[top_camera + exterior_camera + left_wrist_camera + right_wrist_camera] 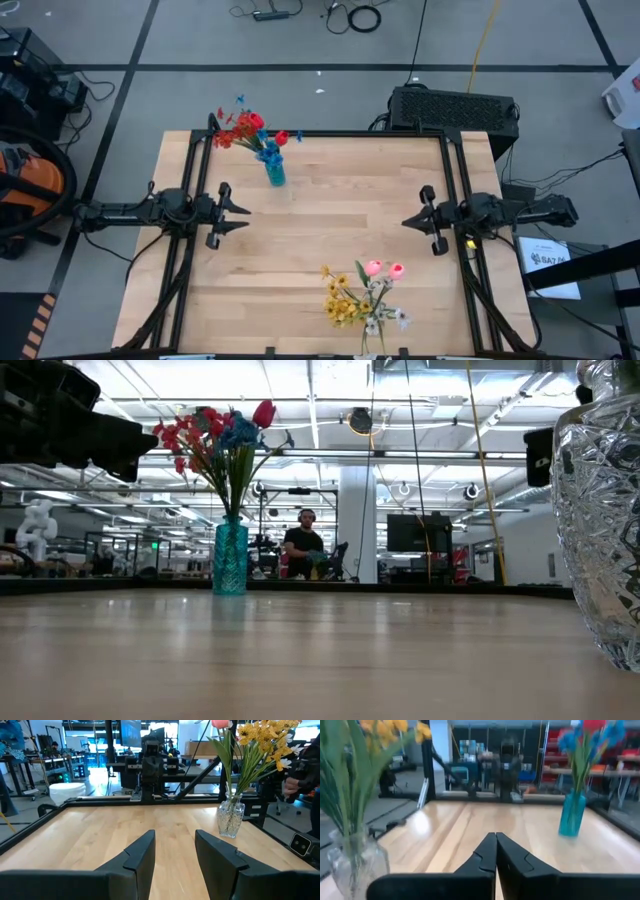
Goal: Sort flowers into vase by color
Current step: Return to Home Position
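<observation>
A teal vase [274, 173] stands upright near the table's far left and holds red and blue flowers [248, 130]; the low view shows the same vase [230, 558]. A clear cut-glass vase [231, 817] stands near the front edge and holds yellow, pink and white flowers [365, 295]. My left gripper [247, 216] hangs level at the table's left side, open, with nothing between its fingers [142, 855]. My right gripper [404, 222] hangs level at the right side, shut and holding nothing, as its wrist view [495, 844] shows.
Black frame rails [330, 135] run along the table's far, left and right edges. Bare wood [330, 210] lies between the two grippers. A black box [455, 108] sits on the floor beyond the far right corner. A person [303, 545] sits in the room behind.
</observation>
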